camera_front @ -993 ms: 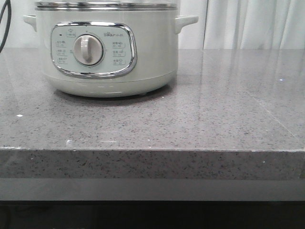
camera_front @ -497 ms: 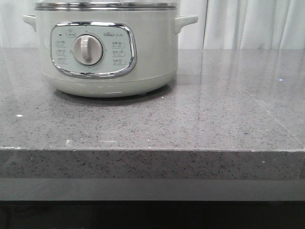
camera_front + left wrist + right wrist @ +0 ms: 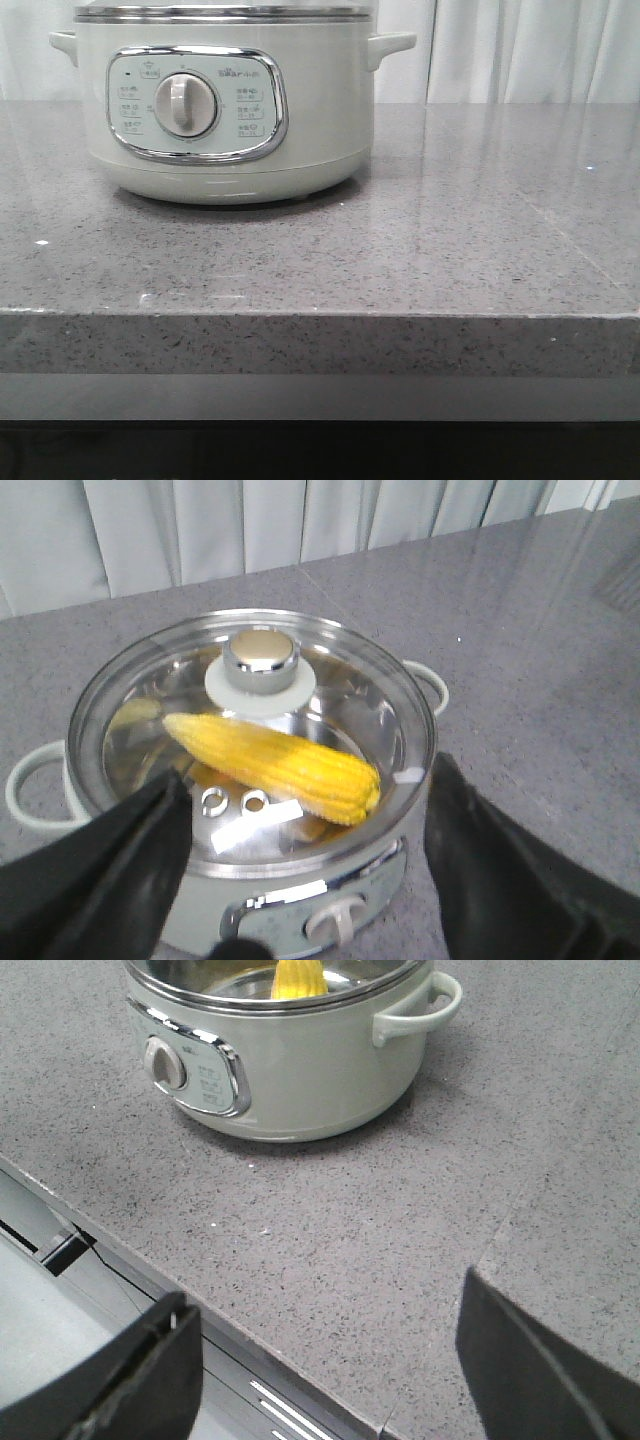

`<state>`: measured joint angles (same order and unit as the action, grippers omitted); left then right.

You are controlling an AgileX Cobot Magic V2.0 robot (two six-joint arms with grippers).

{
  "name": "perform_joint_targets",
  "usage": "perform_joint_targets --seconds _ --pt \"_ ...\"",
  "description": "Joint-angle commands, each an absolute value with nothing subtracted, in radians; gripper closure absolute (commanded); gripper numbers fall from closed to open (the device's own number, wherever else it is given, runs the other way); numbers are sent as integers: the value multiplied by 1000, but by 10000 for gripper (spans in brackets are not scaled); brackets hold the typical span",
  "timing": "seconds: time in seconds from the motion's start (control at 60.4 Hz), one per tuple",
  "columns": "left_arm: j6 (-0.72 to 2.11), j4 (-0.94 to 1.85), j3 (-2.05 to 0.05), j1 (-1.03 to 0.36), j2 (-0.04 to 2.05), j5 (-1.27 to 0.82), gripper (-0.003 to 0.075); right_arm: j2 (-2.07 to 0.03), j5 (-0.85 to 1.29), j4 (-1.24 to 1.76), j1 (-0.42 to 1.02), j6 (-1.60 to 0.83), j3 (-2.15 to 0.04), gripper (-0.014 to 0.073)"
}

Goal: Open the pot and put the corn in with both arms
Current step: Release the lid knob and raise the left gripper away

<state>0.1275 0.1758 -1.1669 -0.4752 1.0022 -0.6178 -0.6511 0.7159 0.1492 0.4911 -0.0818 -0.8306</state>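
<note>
The pot [image 3: 225, 105] stands on the grey speckled counter [image 3: 420, 250], toward the robot's left side and set back from the front edge, with its chrome-framed control panel [image 3: 197, 104] and white dial [image 3: 185, 105] facing the robot. Both small side handles are visible; the one on the robot's right [image 3: 390, 45] projects clear of the body. From the left wrist view, a clear glass lid [image 3: 370, 695] with a chrome knob [image 3: 259, 662] sits on the steel rim of the pot [image 3: 250, 780], and the corn [image 3: 275, 763] lies on its side inside, seen through the glass, its length running across the bowl below the knob. The right wrist view shows a yellow end of the corn [image 3: 298, 977] just above the rim of the pot [image 3: 290, 1055]. The left gripper [image 3: 300, 880] hangs above the pot on the control-panel side with its dark fingers [image 3: 110, 870] spread wide, one on either side of the pot's front and nothing between them. The right gripper [image 3: 320, 1370] hangs over bare counter near the front edge, well apart from the pot, its fingers [image 3: 530, 1360] likewise spread wide and holding nothing. Pale curtains [image 3: 530, 50] hang behind the counter. Neither arm appears in the front view.
</note>
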Motion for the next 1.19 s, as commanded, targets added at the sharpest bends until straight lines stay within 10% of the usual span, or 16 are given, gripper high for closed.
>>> perform_joint_targets --seconds 0.0,0.397,0.778,1.175 --pt "129 194 -1113 -481 911 -547 229 -650 649 147 484 -84 -857 43" --pt "129 194 -842 -481 672 -491 241 -651 642 147 484 -84 -857 79" --pt "129 194 -833 -481 669 -487 662 -651 646 147 484 -84 -857 717" --pt "129 194 -833 -481 669 -487 741 -651 646 147 484 -84 -857 713"
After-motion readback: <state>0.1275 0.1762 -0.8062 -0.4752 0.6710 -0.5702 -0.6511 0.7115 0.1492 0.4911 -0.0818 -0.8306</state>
